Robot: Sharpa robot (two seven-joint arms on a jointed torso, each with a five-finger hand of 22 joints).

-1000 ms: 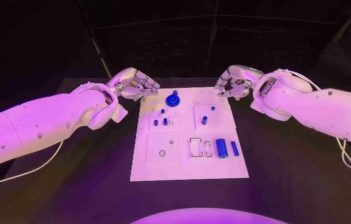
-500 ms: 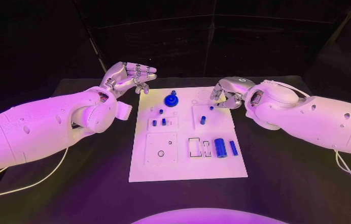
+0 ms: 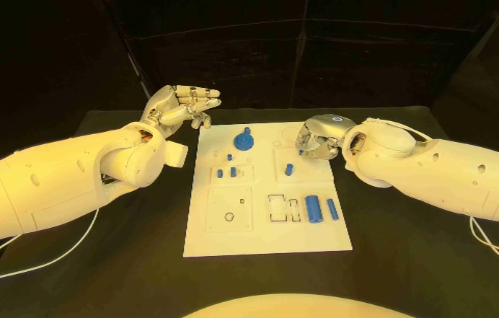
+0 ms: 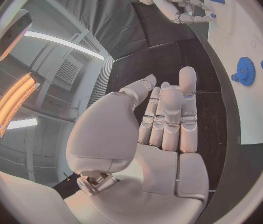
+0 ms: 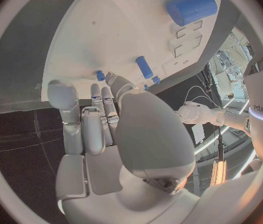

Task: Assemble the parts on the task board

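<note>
I see the white task board (image 3: 265, 217) in the middle of the black table (image 3: 416, 246). My left hand (image 3: 179, 109) is raised off the board's far left corner, fingers loosely apart, holding nothing. My right hand (image 3: 317, 136) hangs over the board's far right edge, fingers curled downward; whether it grips anything I cannot tell. A blue gear (image 3: 244, 141) sits near the far edge, a blue cylinder (image 3: 312, 208) towards the near right.
</note>
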